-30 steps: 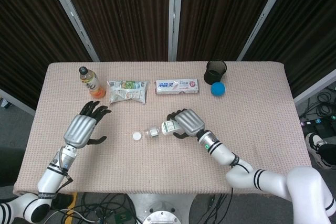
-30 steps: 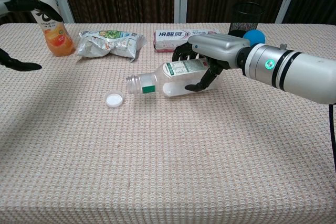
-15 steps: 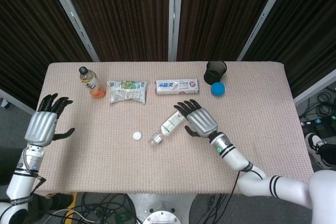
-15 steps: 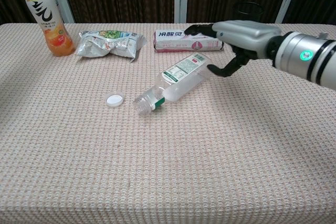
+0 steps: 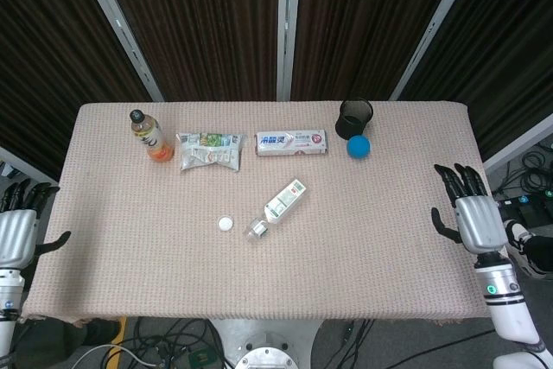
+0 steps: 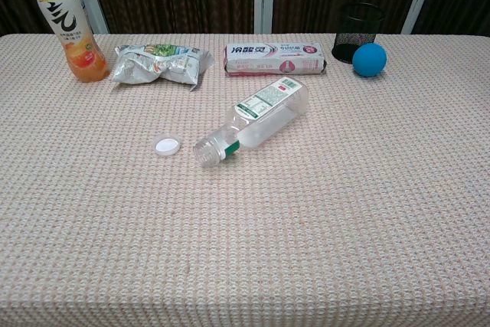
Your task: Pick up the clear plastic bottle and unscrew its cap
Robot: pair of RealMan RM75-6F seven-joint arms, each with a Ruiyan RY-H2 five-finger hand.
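the clear plastic bottle with a green-and-white label (image 6: 256,120) lies on its side mid-table, its small white round cap (image 6: 166,145) off just beside its mouth. empty, it looks light, thin-walled and slippery; its labelled middle suits gripping. left hand (image 5: 15,232) and right hand (image 5: 469,213) hang spread and empty off the table's edges.

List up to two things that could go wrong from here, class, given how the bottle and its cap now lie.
1. The clear plastic bottle lies uncapped on its side; being round, it might roll.
2. The small white cap lies loose beside its mouth; a returning left robot hand or right robot hand could knock it away.
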